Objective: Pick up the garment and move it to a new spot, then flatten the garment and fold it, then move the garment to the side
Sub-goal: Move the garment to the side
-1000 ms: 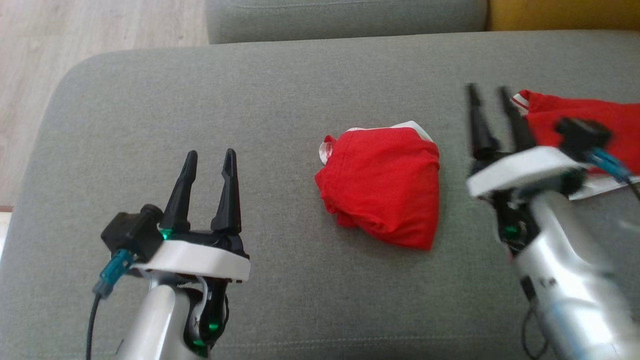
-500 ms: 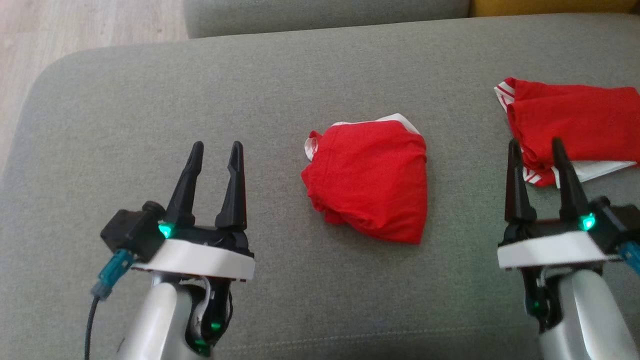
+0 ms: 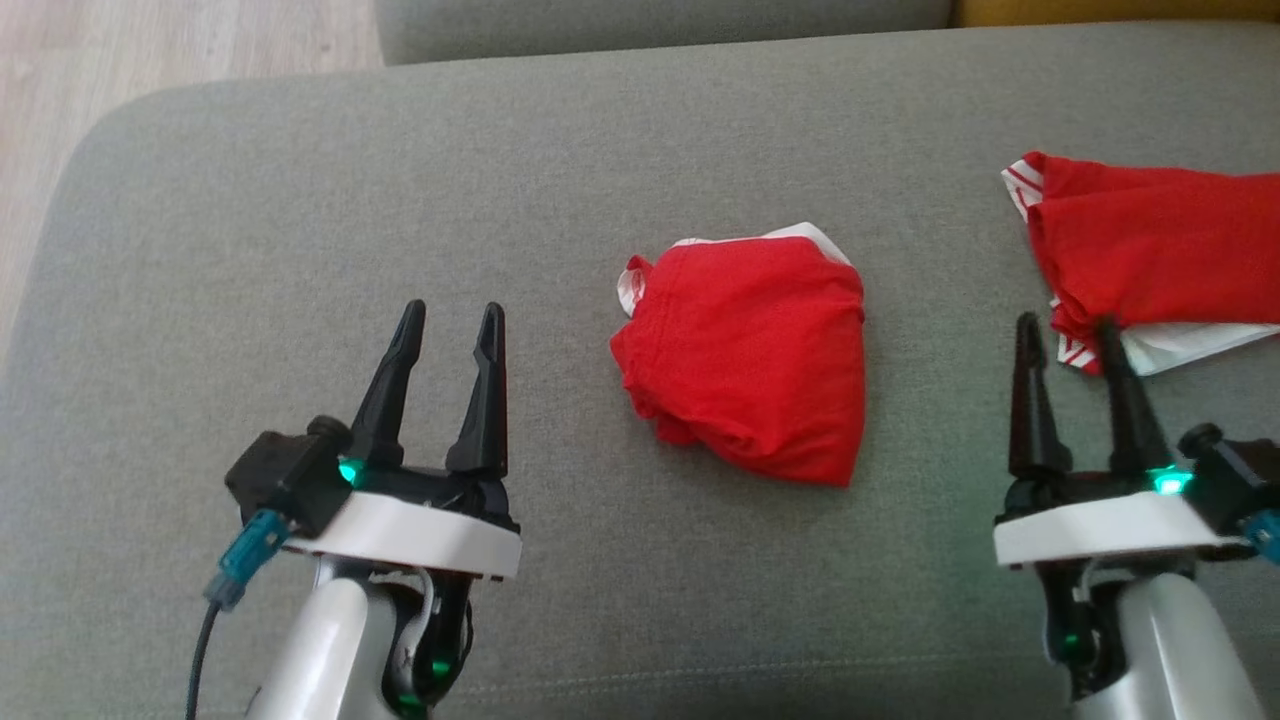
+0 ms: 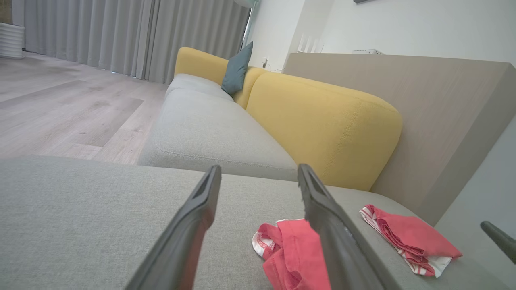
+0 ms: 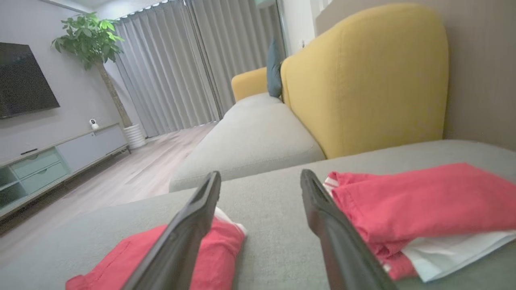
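- Two red garments lie on the grey fabric sofa cushion [image 3: 400,180] before you, well apart from each other.
- Crumpled red garment with white trim [image 3: 745,360]: bunched in a heap at the cushion's middle, between the two grippers, touched by neither.
- Folded red garment with white striped edge [image 3: 1150,250]: lying flat at the cushion's right side, a white layer showing beneath it.
- Left gripper [image 3: 452,310]: fingers spread, empty, over bare cushion to the left of the heap.
- Right gripper [image 3: 1066,322]: fingers spread, empty; in your head view its outer finger's tip meets the folded garment's near corner, though contact cannot be told.
- Yellow upholstered backrest [image 4: 322,121]: beyond the cushion's far edge.
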`<state>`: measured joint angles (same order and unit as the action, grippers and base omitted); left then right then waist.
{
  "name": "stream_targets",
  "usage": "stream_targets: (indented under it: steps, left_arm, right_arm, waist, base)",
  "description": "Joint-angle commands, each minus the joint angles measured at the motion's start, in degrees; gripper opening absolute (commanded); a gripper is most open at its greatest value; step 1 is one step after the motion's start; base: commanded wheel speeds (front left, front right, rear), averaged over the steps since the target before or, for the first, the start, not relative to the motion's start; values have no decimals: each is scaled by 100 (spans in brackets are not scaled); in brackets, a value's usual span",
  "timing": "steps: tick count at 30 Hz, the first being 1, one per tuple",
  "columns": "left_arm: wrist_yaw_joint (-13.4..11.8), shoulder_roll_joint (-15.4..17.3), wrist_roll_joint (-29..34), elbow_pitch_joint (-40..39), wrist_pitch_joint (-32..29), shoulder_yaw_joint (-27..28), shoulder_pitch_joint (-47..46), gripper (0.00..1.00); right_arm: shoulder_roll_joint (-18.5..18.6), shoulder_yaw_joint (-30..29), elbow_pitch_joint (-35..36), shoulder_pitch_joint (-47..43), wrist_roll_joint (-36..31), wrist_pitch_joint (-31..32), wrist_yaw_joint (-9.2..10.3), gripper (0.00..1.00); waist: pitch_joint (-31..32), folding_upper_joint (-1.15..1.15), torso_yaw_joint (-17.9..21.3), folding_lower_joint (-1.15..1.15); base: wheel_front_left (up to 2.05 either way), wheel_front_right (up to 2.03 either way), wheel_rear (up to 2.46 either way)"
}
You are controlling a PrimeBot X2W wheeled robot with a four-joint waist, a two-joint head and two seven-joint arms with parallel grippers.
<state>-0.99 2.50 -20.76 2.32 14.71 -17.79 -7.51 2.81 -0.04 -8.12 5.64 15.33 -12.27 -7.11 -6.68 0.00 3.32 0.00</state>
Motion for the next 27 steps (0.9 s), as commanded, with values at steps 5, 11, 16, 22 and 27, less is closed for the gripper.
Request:
stream_targets:
  steps: [5,11,16,22,27]
  left_arm:
    - [24,38,26,-121,29,142,-307,100]
    - [42,38,67,-51,29,59,-352,100]
    - [51,38,96,-47,29,20,-445,100]
    - [50,38,121,-40,29,-19,-540,100]
    - [46,38,122,-36,29,-29,-568,100]
  right_arm:
    - [8,512,-415,310,708,404,-37,100]
    - [8,1009,-1344,748,1445,606,-37,100]
    - [7,1197,-2330,1295,1906,561,-37,100]
    - [7,1462,-3422,1940,2104,370,-37,100]
    - [7,1685,-4019,2228,2167,263,-37,100]
  waist:
    - [-169,0,-148,0]
    - [-311,0,-299,0]
    - [-452,0,-436,0]
    - [-636,0,-545,0]
    - [-693,0,-583,0]
  base:
    - [0,0,0]
    - [0,0,0]
    - [0,0,0]
    - [0,0,0]
    - [0,0,0]
